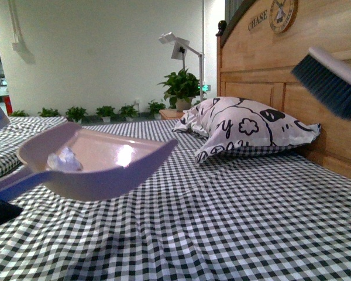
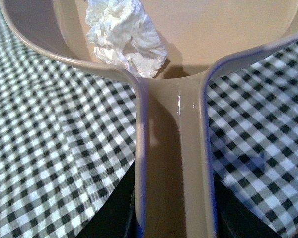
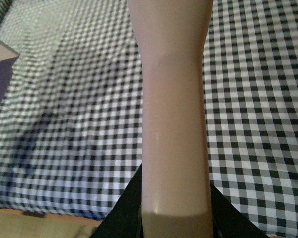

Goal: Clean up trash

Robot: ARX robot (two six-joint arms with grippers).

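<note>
The trash (image 2: 126, 38), a crumpled white paper wad, lies inside the pale dustpan (image 2: 228, 34), near where the handle joins the pan. In the front view the dustpan (image 1: 111, 161) hangs above the checked bed at the left, with the trash (image 1: 63, 160) in its back part. My left gripper (image 2: 174, 218) is shut on the dustpan's handle. The brush (image 1: 330, 82), with dark bristles, is held high at the upper right of the front view. My right gripper (image 3: 175, 218) is shut on the brush's pale handle (image 3: 171, 109).
A black-and-white checked sheet (image 1: 234, 222) covers the bed. A white patterned pillow (image 1: 251, 129) leans by the wooden headboard (image 1: 269, 64) at the right. Potted plants (image 1: 180, 88) and a white lamp (image 1: 181, 50) stand beyond the bed by the wall.
</note>
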